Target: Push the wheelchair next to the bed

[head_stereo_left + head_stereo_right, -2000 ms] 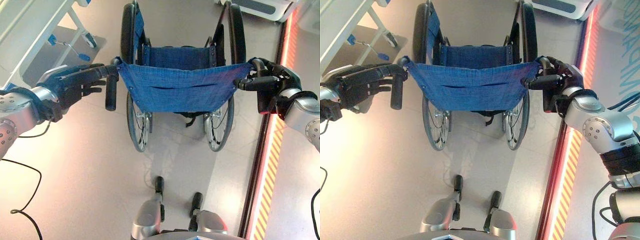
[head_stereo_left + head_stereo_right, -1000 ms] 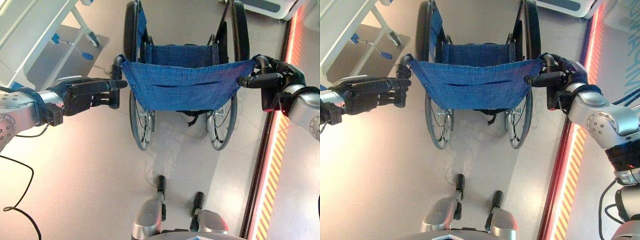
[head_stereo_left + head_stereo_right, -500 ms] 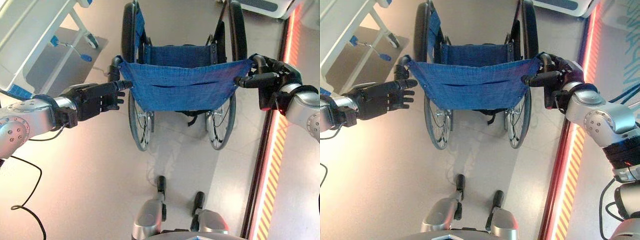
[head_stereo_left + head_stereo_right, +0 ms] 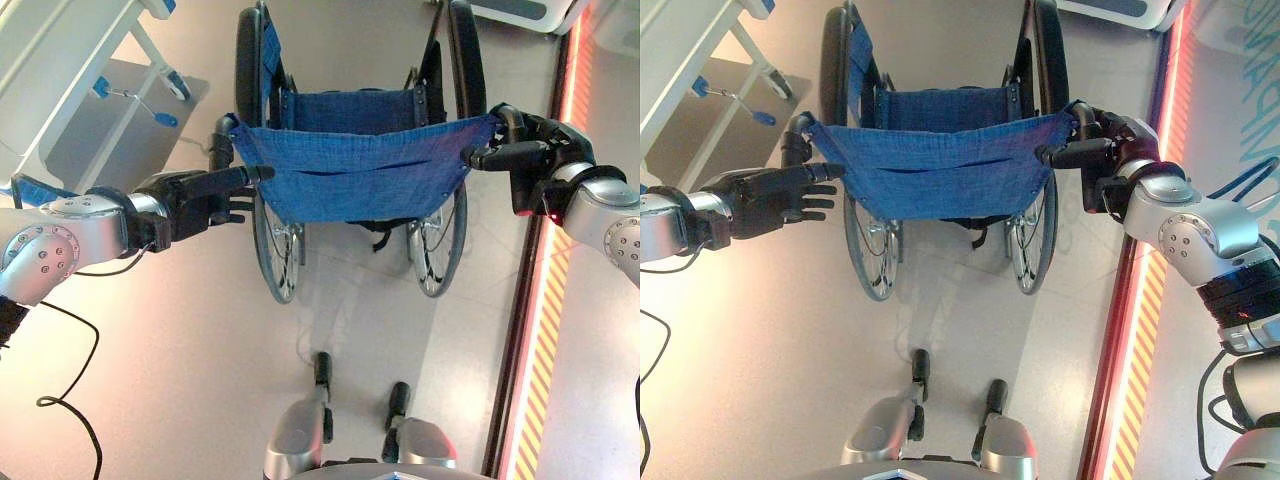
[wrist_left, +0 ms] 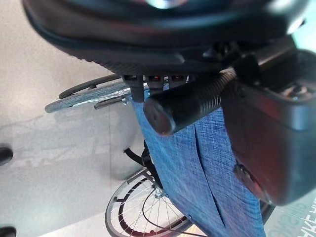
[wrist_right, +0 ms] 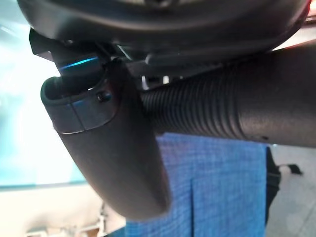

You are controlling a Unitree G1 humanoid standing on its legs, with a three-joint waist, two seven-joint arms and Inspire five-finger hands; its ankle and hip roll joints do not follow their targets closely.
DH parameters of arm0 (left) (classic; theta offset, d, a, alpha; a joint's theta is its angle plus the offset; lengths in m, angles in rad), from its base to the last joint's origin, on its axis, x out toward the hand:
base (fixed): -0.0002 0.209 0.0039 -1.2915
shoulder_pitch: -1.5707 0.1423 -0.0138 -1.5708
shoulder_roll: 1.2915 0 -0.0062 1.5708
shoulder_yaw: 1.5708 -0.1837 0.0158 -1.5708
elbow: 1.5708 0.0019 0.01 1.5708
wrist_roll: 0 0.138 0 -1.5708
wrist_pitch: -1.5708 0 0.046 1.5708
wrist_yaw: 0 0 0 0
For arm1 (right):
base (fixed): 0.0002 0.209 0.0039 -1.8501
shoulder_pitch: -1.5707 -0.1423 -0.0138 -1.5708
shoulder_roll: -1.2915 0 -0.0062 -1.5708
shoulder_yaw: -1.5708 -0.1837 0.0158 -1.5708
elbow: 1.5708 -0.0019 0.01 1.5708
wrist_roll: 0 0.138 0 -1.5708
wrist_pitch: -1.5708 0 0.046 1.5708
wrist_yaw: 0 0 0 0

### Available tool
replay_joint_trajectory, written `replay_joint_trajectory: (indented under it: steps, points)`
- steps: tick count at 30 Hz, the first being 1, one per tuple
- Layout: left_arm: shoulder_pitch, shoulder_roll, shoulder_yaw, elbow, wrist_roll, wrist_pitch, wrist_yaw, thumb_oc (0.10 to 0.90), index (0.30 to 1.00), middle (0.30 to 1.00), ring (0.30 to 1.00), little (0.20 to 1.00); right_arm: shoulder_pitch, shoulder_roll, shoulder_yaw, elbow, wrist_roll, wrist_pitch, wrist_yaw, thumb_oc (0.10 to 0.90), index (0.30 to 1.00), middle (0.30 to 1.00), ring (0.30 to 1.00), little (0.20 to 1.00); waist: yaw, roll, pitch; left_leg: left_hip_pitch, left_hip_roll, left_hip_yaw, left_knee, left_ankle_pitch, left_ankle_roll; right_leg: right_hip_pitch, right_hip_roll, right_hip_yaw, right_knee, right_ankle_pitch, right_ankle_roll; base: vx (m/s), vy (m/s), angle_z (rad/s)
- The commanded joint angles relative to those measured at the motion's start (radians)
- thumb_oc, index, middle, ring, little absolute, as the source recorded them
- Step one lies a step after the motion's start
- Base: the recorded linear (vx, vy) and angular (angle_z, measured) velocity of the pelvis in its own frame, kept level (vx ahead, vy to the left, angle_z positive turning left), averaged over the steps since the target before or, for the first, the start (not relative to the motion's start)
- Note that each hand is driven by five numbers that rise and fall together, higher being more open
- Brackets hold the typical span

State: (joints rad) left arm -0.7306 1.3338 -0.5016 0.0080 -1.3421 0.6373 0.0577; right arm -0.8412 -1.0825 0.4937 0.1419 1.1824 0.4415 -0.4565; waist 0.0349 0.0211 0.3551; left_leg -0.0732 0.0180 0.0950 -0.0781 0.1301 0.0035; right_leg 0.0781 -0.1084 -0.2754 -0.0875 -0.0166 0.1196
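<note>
While the wheelchair (image 4: 360, 170) stands on the floor (image 4: 200, 350) straight ahead, the bed (image 4: 60, 70) lies off to its left. Right hand (image 4: 540, 165) is open round the right push handle (image 6: 217, 111); left hand (image 4: 195, 195), fingers straight, rests against the left handle (image 5: 187, 103).

Left hand (image 4: 195, 195) reaches out with straight fingers; right hand (image 4: 535, 160) is still mostly open.
</note>
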Motion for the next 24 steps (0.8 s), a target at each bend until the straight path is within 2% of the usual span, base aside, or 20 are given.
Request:
replay_joint_trajectory:
  steps: [1, 6, 17, 24]
  points:
    - [-0.148, -0.072, 0.056, 0.022, -0.050, -0.156, 0.069, 0.400, 0.300, 0.300, 0.300, 0.300, -0.094, 0.007, 0.055, -0.005, -0.033, -0.088, 0.040, 0.400, 0.300, 0.300, 0.300, 0.300, -0.005, 0.007, -0.060, 0.048, 0.000, 0.059, 0.014, -0.075, -0.049, -0.101, -0.039, 0.021, 0.053, 0.075, 0.012, 0.00, 0.000, 0.00]
    - [-0.146, -0.086, 0.102, 0.015, -0.058, -0.181, 0.122, 0.400, 0.300, 0.300, 0.300, 0.300, -0.092, 0.011, 0.044, 0.002, -0.044, -0.085, 0.039, 0.400, 0.300, 0.300, 0.300, 0.300, -0.004, 0.006, -0.056, 0.045, -0.001, 0.059, 0.015, -0.075, -0.050, -0.103, -0.040, 0.019, 0.055, 0.074, 0.010, 0.00, 0.000, 0.00]
    - [-0.124, -0.093, 0.150, -0.007, -0.045, -0.214, 0.142, 0.400, 0.300, 0.300, 0.300, 0.300, -0.103, 0.002, 0.029, -0.012, -0.033, -0.069, 0.045, 0.400, 0.300, 0.300, 0.300, 0.300, 0.000, 0.001, -0.051, 0.047, -0.003, 0.058, 0.015, -0.076, -0.046, -0.106, -0.037, 0.017, 0.069, 0.067, 0.005, 0.00, -0.008, 0.00]
    - [-0.136, -0.100, 0.153, -0.008, -0.048, -0.226, 0.180, 0.400, 0.300, 0.300, 0.300, 0.300, -0.108, 0.007, 0.030, -0.025, -0.034, -0.069, 0.033, 0.400, 0.300, 0.300, 0.300, 0.300, -0.001, -0.001, -0.052, 0.051, 0.012, 0.057, 0.012, -0.069, -0.049, -0.109, -0.001, 0.007, 0.112, 0.028, -0.015, -0.01, -0.090, 0.00]
